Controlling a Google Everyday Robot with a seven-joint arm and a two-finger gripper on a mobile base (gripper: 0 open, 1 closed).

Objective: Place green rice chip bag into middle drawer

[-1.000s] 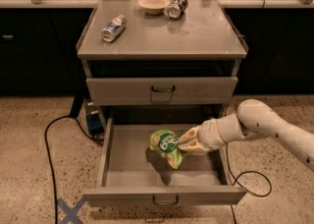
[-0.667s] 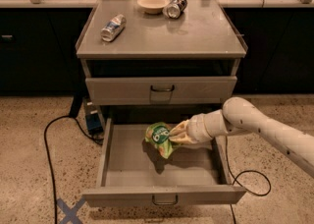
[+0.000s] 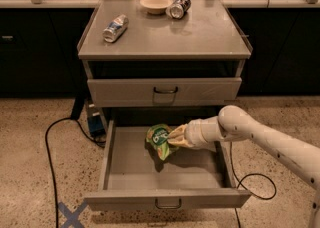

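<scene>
The green rice chip bag (image 3: 159, 141) hangs inside the open middle drawer (image 3: 125, 172), just above its grey tray floor and near the back middle. My gripper (image 3: 176, 137) reaches in from the right on a white arm and is shut on the bag's right edge. The bag's lower end droops toward the tray; I cannot tell whether it touches. The drawer is pulled fully out, with its plain front and dark wire handle (image 3: 168, 204) facing me.
A closed drawer (image 3: 165, 91) sits above the open one. On the cabinet top lie a silver-blue can (image 3: 115, 27), a tan bowl (image 3: 155, 3) and a second can (image 3: 178, 7). A black cable (image 3: 50, 147) and a blue tape cross (image 3: 70, 215) are on the floor at left.
My gripper has carried the bag a little to the left, near the middle of the drawer. The drawer has not moved.
</scene>
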